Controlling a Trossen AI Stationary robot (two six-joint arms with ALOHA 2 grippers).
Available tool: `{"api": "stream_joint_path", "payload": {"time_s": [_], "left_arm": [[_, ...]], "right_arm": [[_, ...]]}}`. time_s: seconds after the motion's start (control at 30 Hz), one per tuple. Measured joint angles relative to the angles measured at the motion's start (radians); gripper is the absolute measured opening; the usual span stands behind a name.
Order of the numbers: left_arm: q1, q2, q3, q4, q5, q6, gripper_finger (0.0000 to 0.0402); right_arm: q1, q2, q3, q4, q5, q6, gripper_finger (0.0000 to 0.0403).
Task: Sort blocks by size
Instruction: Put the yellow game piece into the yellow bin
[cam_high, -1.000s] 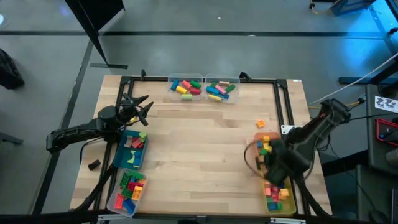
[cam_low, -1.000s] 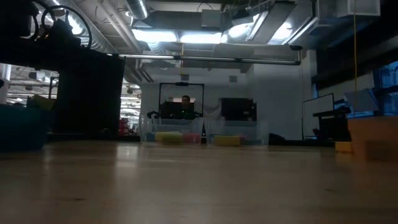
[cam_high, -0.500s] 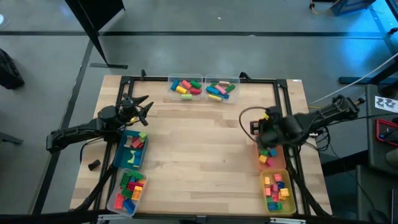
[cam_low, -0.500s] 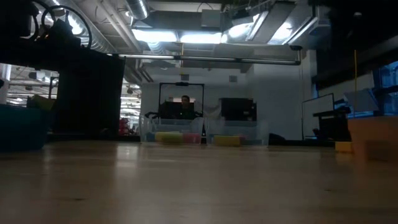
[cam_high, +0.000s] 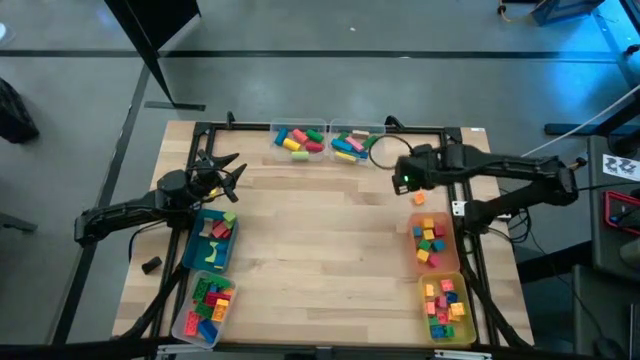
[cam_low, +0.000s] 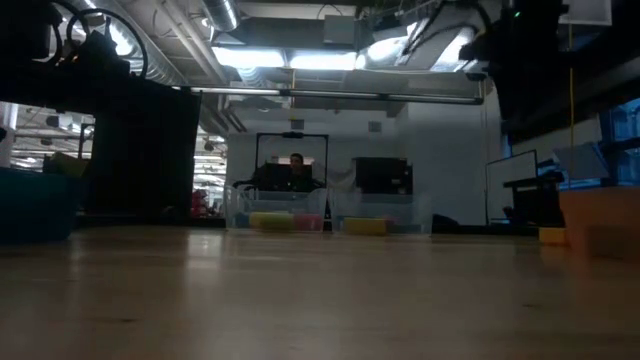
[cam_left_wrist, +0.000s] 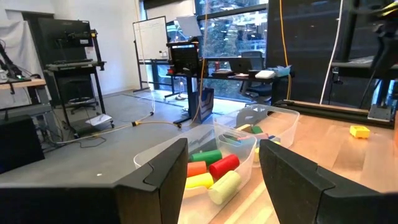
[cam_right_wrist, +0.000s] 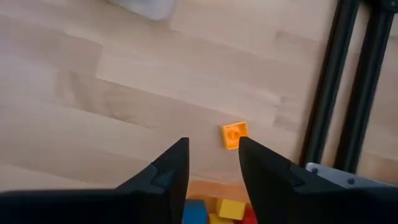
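A single loose orange block (cam_right_wrist: 234, 134) lies flat on the wooden table (cam_high: 320, 230), near its right rail (cam_high: 462, 190). My right gripper (cam_right_wrist: 212, 163) hangs over the table just beside this block, pointing steeply down, open, with nothing between its fingers. In the high view the right gripper (cam_high: 408, 182) is at the far right, with the orange block (cam_high: 419, 198) just nearer the front. My left gripper (cam_high: 226, 168) waits at the far left, level and open, and touches nothing. Other blocks lie sorted in bins.
Two clear bins (cam_high: 300, 140) (cam_high: 356, 143) of larger blocks stand at the far edge. At the right are an orange bin (cam_high: 433, 243) and a yellow bin (cam_high: 443, 308) holding small blocks. A blue bin (cam_high: 212, 238) and a clear bin (cam_high: 205, 303) are at the left. The black frame rail borders the table.
My right gripper has swung from above the bins at the near right toward the table's far edge, turning about its wrist as it went. It now hangs over the loose orange block. My left arm has kept still.
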Motion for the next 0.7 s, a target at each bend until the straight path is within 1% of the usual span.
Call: {"api": "stream_joint_path", "payload": {"time_s": [0.1,0.2,0.37,0.47,0.53,0.7], "left_arm": [[0.000,0.000,0.000,0.000,0.000,0.000,0.0184],[0.000,0.000,0.000,0.000,0.000,0.000,0.0184],[0.000,0.000,0.000,0.000,0.000,0.000,0.0184],[0.000,0.000,0.000,0.000,0.000,0.000,0.0184],[0.000,0.000,0.000,0.000,0.000,0.000,0.0184],[0.000,0.000,0.000,0.000,0.000,0.000,0.0184]], "right_arm": [[-0.081,0.007,0.000,-0.001,-0.059,-0.074,0.0157],[-0.137,0.014,0.000,-0.004,-0.133,-0.129,0.0193],[-0.186,0.021,-0.018,0.012,-0.147,-0.182,0.0267],[-0.215,0.020,-0.082,0.030,-0.186,-0.182,0.0300],[-0.234,0.021,-0.141,0.066,-0.223,-0.194,0.0315],[-0.282,0.021,-0.280,0.226,-0.330,-0.293,0.0328]]}}
